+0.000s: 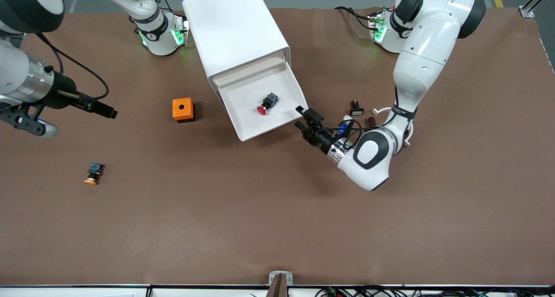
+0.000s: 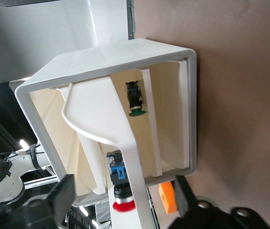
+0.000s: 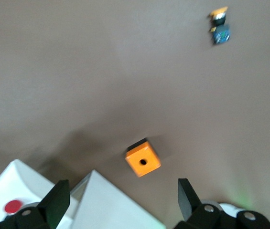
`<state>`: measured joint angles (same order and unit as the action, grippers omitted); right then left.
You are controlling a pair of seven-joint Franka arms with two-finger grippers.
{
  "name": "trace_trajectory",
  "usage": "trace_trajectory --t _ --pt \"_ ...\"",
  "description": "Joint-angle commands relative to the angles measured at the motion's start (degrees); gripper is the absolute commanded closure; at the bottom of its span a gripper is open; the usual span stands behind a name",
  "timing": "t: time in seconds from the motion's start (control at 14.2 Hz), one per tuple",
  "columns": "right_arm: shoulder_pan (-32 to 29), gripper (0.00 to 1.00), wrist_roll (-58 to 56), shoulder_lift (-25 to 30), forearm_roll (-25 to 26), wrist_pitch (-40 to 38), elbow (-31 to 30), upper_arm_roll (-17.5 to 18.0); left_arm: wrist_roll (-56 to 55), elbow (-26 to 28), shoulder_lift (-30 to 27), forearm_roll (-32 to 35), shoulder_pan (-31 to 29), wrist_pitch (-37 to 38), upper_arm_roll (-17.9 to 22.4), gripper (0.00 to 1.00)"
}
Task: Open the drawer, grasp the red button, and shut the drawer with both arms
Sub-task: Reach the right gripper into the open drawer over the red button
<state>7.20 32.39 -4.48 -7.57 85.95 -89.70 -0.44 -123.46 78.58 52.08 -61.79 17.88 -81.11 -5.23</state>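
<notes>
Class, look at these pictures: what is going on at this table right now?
The top drawer of the white cabinet is pulled out, with the red-capped button lying in it. The left gripper sits open at the drawer's front corner. The right gripper hangs open over the table toward the right arm's end, holding nothing. An orange box and a yellow-capped button lie on the table, untouched. The button is not yet grabbed.

We see a brown table [image 1: 277, 227] carrying a white cabinet [image 1: 234, 28] at upper centre, an orange box [image 1: 182, 109] mid-frame, a yellow-capped button [image 1: 93, 174] lower down, and small parts [image 1: 356, 109] beside the cabinet.
</notes>
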Motion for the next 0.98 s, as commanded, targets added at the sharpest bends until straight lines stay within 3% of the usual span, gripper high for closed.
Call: trace_trajectory --t 0.0,0.35,0.56,0.91 --pt "5.7 0.00 10.2 1.9 -1.7 0.4 -2.1 -0.3 5.0 -2.3 0.0 -0.3 0.2 0.1 1.4 0.00" --pt "18.4 0.00 25.8 2.0 -1.7 7.5 -6.6 -0.4 28.6 -6.2 -0.4 1.0 0.4 0.2 5.0 0.00" --pt "23.5 0.00 31.6 1.8 -1.5 13.8 -10.2 -0.4 45.4 -8.6 -0.7 4.9 0.8 0.2 6.0 0.00" --pt "31.3 0.00 40.9 -0.7 1.0 22.8 -12.5 -0.4 69.4 -9.4 -6.0 12.7 0.3 -2.1 7.0 0.00"
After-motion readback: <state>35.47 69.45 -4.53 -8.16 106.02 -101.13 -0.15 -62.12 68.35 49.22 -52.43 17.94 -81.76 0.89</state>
